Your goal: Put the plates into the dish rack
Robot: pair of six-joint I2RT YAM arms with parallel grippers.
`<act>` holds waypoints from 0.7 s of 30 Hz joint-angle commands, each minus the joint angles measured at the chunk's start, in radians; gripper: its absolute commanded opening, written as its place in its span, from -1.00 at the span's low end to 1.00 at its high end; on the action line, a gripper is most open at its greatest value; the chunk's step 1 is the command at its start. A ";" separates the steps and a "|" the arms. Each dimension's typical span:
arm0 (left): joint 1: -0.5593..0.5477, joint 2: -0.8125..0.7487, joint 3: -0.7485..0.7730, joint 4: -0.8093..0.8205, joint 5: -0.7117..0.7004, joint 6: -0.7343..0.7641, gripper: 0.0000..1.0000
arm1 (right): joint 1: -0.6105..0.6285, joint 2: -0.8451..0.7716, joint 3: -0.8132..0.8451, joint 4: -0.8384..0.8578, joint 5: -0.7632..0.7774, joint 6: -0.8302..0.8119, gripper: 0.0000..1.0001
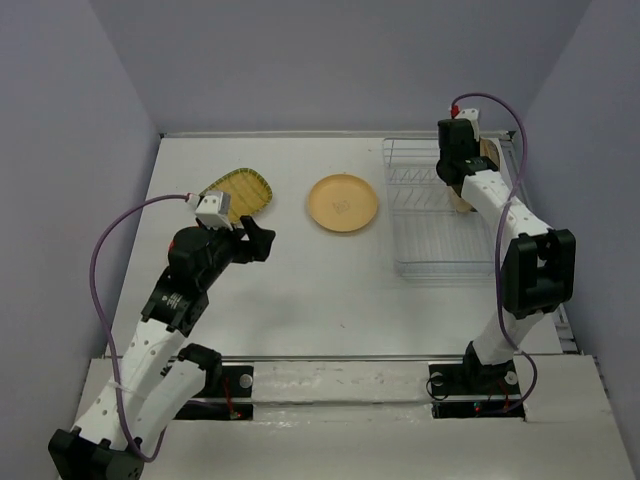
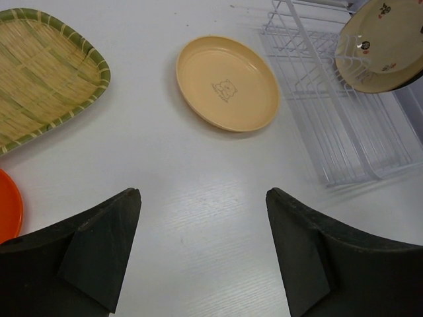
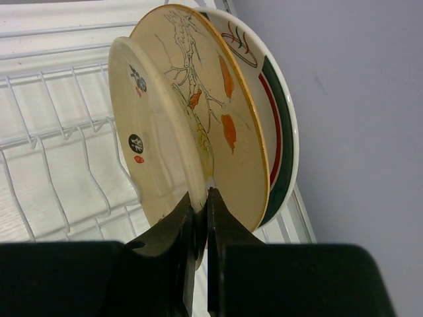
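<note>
- The right jaws are clenched on the lower rim of the small beige floral plate (image 3: pixel 152 132), which stands on edge and rises from them toward 11 o'clock
- To seat it well, I'd ease it straight down between the tines of the dish rack (image 3: pixel 46 132) before letting go; the leaf-print plate (image 3: pixel 218 112) and green-red rimmed plate (image 3: pixel 276 119) crowd in at 1 o'clock
- The left jaws hang released over the table (image 2: pixel 198 165), with the orange-tan plate (image 2: pixel 228 82) at 12 o'clock
</note>
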 commanded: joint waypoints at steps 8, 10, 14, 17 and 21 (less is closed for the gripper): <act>0.006 0.087 0.026 0.071 0.020 -0.144 0.75 | -0.026 -0.013 -0.025 0.042 -0.140 0.143 -0.86; 0.008 0.136 0.022 0.108 0.017 -0.194 0.75 | -0.036 -0.013 -0.022 0.042 -0.160 0.157 -0.67; -0.014 0.219 -0.017 0.221 -0.055 -0.274 0.73 | -0.036 -0.050 -0.021 0.030 -0.191 0.180 0.16; -0.049 0.285 -0.035 0.289 -0.154 -0.331 0.72 | -0.036 -0.103 -0.022 0.016 -0.229 0.185 0.35; -0.084 0.386 -0.012 0.344 -0.250 -0.363 0.69 | -0.036 -0.206 -0.051 0.002 -0.341 0.228 0.37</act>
